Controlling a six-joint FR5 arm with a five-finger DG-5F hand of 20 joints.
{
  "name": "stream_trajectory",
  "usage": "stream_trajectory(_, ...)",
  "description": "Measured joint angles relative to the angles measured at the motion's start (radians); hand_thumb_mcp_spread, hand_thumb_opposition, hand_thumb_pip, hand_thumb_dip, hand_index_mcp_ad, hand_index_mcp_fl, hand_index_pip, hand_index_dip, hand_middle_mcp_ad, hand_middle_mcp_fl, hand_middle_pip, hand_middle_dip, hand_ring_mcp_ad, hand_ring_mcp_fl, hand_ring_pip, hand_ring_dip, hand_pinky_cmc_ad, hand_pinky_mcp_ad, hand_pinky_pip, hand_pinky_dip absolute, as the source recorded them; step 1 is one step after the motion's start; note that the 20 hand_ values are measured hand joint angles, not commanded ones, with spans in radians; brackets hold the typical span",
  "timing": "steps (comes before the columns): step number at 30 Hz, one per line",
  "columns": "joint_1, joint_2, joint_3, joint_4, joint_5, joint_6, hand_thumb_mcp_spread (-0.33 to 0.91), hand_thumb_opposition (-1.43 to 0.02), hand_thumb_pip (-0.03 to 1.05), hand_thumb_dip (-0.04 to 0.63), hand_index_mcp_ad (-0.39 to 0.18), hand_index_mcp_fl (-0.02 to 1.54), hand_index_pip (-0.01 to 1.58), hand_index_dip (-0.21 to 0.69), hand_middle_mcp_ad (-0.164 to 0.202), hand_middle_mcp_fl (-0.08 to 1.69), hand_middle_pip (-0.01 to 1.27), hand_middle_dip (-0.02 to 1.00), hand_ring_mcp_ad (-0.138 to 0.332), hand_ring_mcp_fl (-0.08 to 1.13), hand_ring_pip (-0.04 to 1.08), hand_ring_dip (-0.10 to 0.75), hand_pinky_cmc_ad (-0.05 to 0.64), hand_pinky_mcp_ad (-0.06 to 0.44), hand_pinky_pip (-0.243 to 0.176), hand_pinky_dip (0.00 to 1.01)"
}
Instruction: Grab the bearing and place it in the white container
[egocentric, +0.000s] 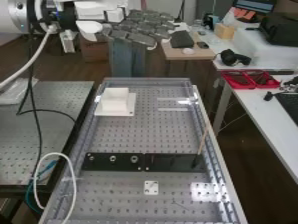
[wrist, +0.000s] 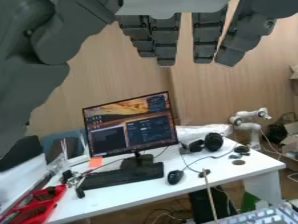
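Note:
In the high view the hand (egocentric: 140, 27) is at the top, above and beyond the bench's far end, its fingers straight and holding nothing. The wrist view has the hand (wrist: 164, 42) with its fingers extended and spread. Small ring-shaped parts, one of them a bearing (egocentric: 134, 159), sit on the black plate (egocentric: 123, 161) across the bench's nearer half; which of them is the task's bearing I cannot tell. The white container (egocentric: 115, 100) stands on a white base at the bench's far left, well away from the black plate.
A thin wooden stick (egocentric: 203, 142) rises from the black plate's right end. A small white plate (egocentric: 151, 187) lies in front of it. Cables (egocentric: 34, 105) hang at the left. Red trays (egocentric: 249, 79) and a white desk (egocentric: 266, 107) are to the right.

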Motion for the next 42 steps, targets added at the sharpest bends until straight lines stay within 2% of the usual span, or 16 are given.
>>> stream_trajectory(4, 0.005, -0.004, -0.036, 0.029, 0.034, 0.020, 0.28, -0.68, 0.17, 0.023, 0.108, 0.00, 0.09, 0.096, 0.115, 0.01, 0.16, 0.08, 0.234, 0.03, 0.10, 0.000, 0.328, 0.215, -0.091, 0.14)
stream_trajectory(7, 0.007, -0.011, -0.057, 0.044, 0.054, 0.042, 0.30, -0.68, 0.23, 0.023, 0.101, 0.00, 0.08, 0.096, 0.115, 0.01, 0.16, 0.08, 0.234, 0.03, 0.10, 0.000, 0.328, 0.215, -0.091, 0.14)
stream_trajectory(11, 0.008, -0.021, -0.079, 0.060, 0.077, 0.055, 0.30, -0.68, 0.23, 0.023, 0.072, 0.01, 0.08, 0.091, 0.119, 0.01, 0.16, 0.08, 0.236, 0.03, 0.10, 0.000, 0.326, 0.215, -0.091, 0.14)
stream_trajectory(21, -0.001, -0.061, -0.146, 0.113, 0.139, 0.138, 0.36, -0.68, 0.23, 0.023, 0.002, 0.02, 0.10, 0.070, 0.119, 0.01, 0.16, 0.09, 0.237, 0.03, 0.09, 0.000, 0.326, 0.215, -0.093, 0.14)
stream_trajectory(31, -0.004, -0.113, -0.197, 0.177, 0.187, 0.159, 0.43, -0.69, 0.25, 0.070, -0.056, 0.07, 0.10, 0.075, 0.115, 0.00, 0.15, 0.11, 0.234, 0.01, 0.09, 0.000, 0.326, 0.215, -0.089, 0.14)
stream_trajectory(36, -0.012, -0.133, -0.214, 0.202, 0.204, 0.171, 0.45, -0.71, 0.30, 0.101, -0.056, 0.07, 0.12, 0.131, 0.115, 0.00, 0.15, 0.11, 0.230, 0.00, 0.09, 0.000, 0.326, 0.215, -0.089, 0.14)
stream_trajectory(38, -0.014, -0.139, -0.217, 0.204, 0.209, 0.172, 0.45, -0.71, 0.30, 0.099, -0.058, 0.13, 0.11, 0.152, 0.117, 0.00, 0.15, 0.11, 0.230, 0.00, 0.09, 0.000, 0.326, 0.216, -0.093, 0.14)
stream_trajectory(42, -0.021, -0.150, -0.228, 0.218, 0.220, 0.171, 0.45, -0.71, 0.34, 0.131, -0.070, 0.19, 0.25, 0.176, 0.113, 0.00, 0.15, 0.12, 0.225, 0.00, 0.09, 0.000, 0.326, 0.216, -0.089, 0.14)
